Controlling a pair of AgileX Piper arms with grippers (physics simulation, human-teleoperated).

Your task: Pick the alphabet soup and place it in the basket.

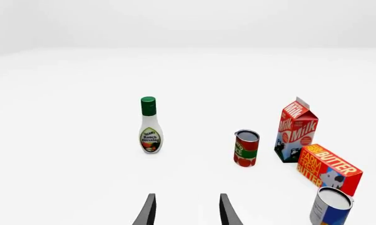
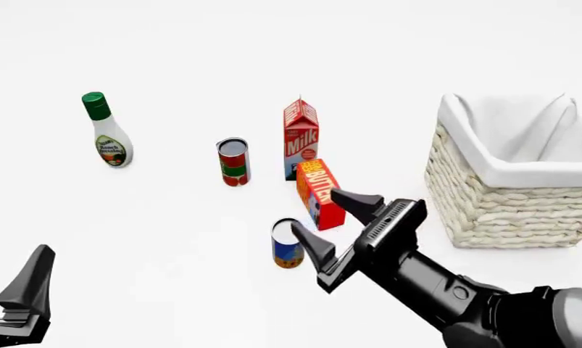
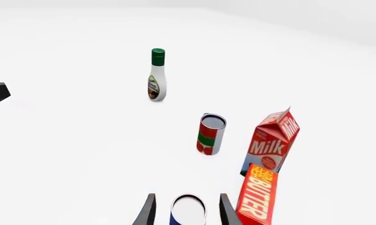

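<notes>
Just beside the orange-red butter box (image 2: 321, 193), on its near side, stands the alphabet soup (image 2: 288, 244), a small cylindrical can with silver-white top, blue label and orange-red band at the bottom, upright on the plain white surface (image 2: 175, 217). Right claw (image 2: 335, 221), black, spread open with a finger on either side of the can; right wrist view shows the can top between the two fingers (image 3: 149, 211), not pinched, so nothing is gripped. Reads as pre-grasp alignment: jaws straddle the can so closing would catch it across its round body. Butter box sits very close to the can on the far side, likely why the claw comes in at an angle; a finger could nudge the box. Left claw (image 1: 186, 211) open too, holding nothing, parked low at the near left, well apart from the can, probably kept clear. Behind the butter box stands a red and white milk carton (image 2: 301, 140); left of that, a red and green labelled can (image 2: 233, 162), the distractor; further left of the butter box, a white ranch dressing bottle with green cap (image 2: 107, 132). Large square cream wicker basket with white cloth lining (image 2: 493, 203) sits right of the butter box, open top, nothing visible in it; can not yet lifted, so task looks early.
</notes>
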